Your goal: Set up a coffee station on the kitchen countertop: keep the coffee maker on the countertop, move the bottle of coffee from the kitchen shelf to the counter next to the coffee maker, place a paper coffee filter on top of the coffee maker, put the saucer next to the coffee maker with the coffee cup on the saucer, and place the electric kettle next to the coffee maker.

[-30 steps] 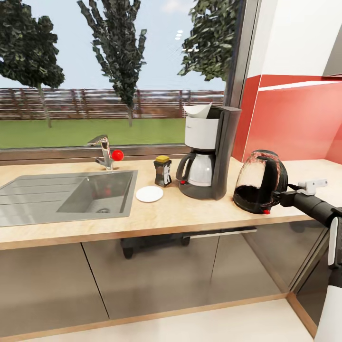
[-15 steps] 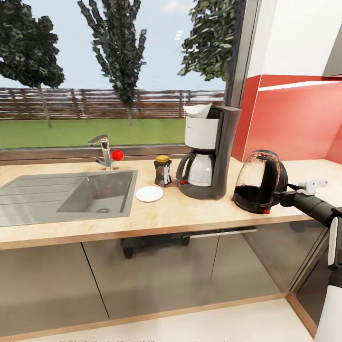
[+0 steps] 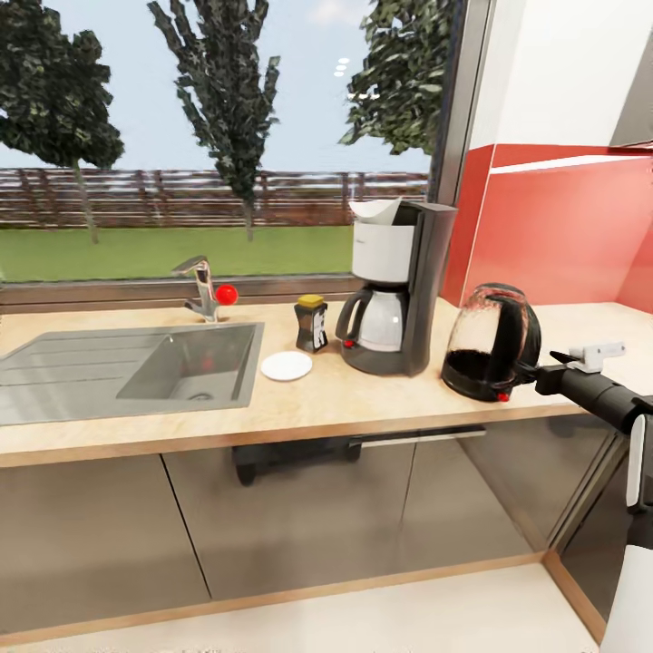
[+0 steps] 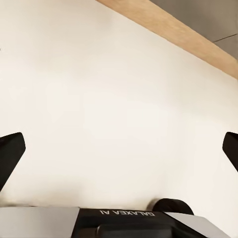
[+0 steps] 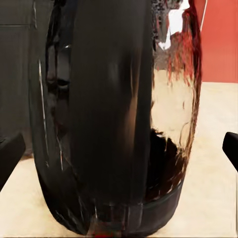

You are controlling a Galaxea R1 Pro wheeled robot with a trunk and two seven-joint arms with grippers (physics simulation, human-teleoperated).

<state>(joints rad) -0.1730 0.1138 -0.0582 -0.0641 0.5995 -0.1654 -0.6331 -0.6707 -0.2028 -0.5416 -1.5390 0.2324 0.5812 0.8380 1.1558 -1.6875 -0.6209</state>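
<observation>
Right wrist view: my fingers (image 5: 119, 148) spread wide around the electric kettle (image 5: 116, 119); withdrawing crookedly could tip it off the countertop (image 3: 381, 399)

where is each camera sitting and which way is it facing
Head view: on the robot's head, facing forward and down at the kitchen countertop with coffee maker and electric kettle; the right arm reaches in toward the kettle's handle.
Left wrist view: on the left arm, facing down at pale floor; the open left gripper shows as dark fingertips at both edges.
Right wrist view: on the right arm, facing the kettle close up; the open right gripper straddles it.
Shared: head and right wrist views both show the kettle and countertop.
</observation>
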